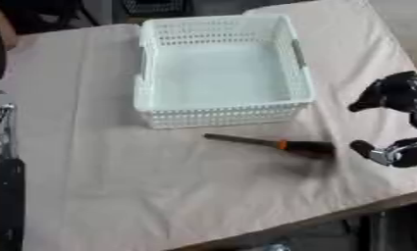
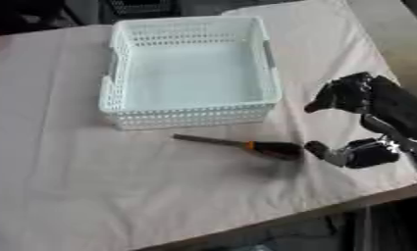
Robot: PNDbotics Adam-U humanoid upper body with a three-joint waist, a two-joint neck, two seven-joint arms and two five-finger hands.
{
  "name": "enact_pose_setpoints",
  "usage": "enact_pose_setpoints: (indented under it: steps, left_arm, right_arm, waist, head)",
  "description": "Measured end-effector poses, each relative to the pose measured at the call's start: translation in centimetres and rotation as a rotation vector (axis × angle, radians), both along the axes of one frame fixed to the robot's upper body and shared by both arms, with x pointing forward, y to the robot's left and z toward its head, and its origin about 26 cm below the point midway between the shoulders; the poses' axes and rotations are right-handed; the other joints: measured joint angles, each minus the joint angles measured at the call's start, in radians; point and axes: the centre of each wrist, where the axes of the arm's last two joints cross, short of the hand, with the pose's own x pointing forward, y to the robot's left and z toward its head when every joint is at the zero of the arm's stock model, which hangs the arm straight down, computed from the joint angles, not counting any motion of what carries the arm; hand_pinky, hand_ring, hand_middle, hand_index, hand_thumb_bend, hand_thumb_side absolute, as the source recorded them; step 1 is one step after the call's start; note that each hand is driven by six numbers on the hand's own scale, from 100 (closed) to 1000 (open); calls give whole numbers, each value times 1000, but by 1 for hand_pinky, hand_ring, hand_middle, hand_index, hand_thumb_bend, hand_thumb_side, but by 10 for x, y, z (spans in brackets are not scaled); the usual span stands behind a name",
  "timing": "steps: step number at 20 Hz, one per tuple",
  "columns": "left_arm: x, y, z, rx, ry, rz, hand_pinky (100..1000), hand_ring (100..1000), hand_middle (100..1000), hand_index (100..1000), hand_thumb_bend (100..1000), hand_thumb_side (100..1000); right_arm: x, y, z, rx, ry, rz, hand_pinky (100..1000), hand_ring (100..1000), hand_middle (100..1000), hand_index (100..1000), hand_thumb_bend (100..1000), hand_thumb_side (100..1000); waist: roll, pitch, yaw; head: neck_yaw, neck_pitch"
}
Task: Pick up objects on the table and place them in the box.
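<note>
A screwdriver (image 2: 246,145) with a metal shaft, an orange collar and a black handle lies flat on the cloth, just in front of the white perforated basket (image 2: 190,115). The basket holds nothing. My right hand (image 2: 359,122) hovers at the right, just past the handle's end, open, with the fingers above and the thumb (image 2: 319,149) close to the handle without touching it. Only part of my left arm (image 1: 1,162) shows at the left edge of the left eye view; the left hand itself is not seen.
A beige cloth (image 2: 117,186) covers the table. The table's front edge (image 2: 272,215) runs diagonally across the lower right. Dark furniture stands beyond the far edge.
</note>
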Motion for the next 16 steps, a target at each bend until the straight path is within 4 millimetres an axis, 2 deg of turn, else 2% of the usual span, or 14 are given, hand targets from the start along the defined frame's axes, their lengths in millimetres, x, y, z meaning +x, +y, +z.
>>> enact_pose_setpoints:
  steps: [8,16]
  left_arm:
    - [0,-3,-1,4,2,-15,678,778,820,850,167,854]
    - [0,-4,0,6,-2,-19,679,776,820,850,166,853]
  right_arm:
    - [13,12,2,-5,44,53,353,491,523,703,344,549]
    - [21,14,-5,-24,94,59,349,488,521,710,323,569]
  waist:
    - [4,0,13]
    - [4,0,23]
  head:
    - [-9,0]
    - [-10,0]
